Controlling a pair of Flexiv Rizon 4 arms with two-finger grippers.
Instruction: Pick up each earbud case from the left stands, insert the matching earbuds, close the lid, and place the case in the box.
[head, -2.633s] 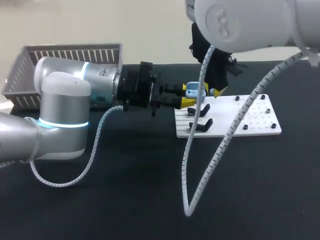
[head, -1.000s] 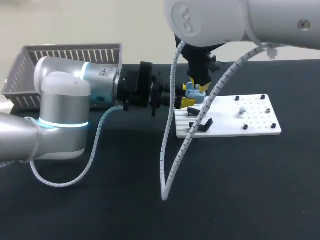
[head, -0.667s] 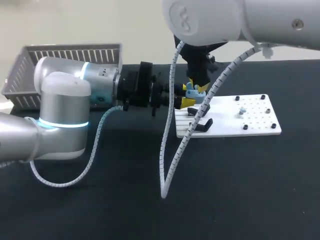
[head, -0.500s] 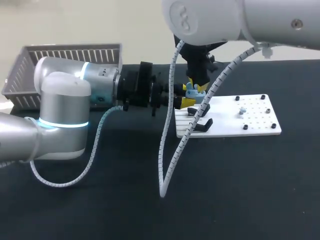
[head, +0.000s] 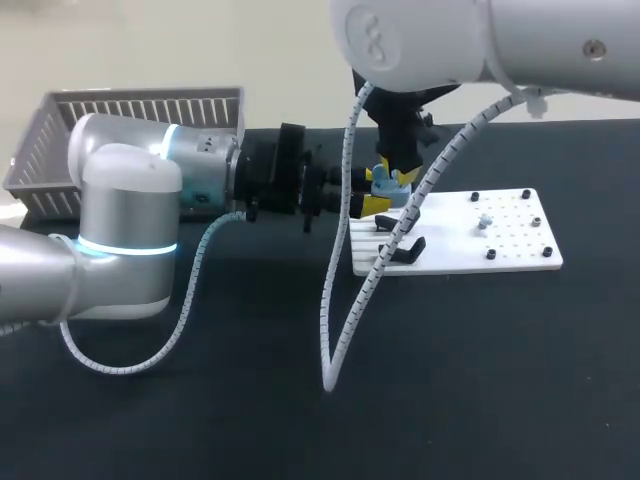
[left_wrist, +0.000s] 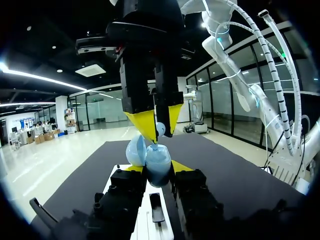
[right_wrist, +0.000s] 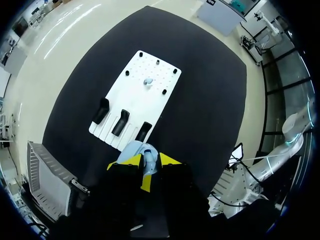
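While the left pincer (left_wrist: 157, 170) clamps the open case (left_wrist: 159, 164), the right pincer (left_wrist: 158, 135) pinches an earbud (left_wrist: 160, 129) just above it.

A black table (head: 500, 380) with a matte top fills the head view, its far edge running straight across. Light falls evenly on it, leaving only soft shadows. The right wrist view shows its straight edges and corners.

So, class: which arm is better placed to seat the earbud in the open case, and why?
Right. The right gripper sits directly over the open case with an earbud pinched between its tips. The left gripper is shut on the case, so it is busy.
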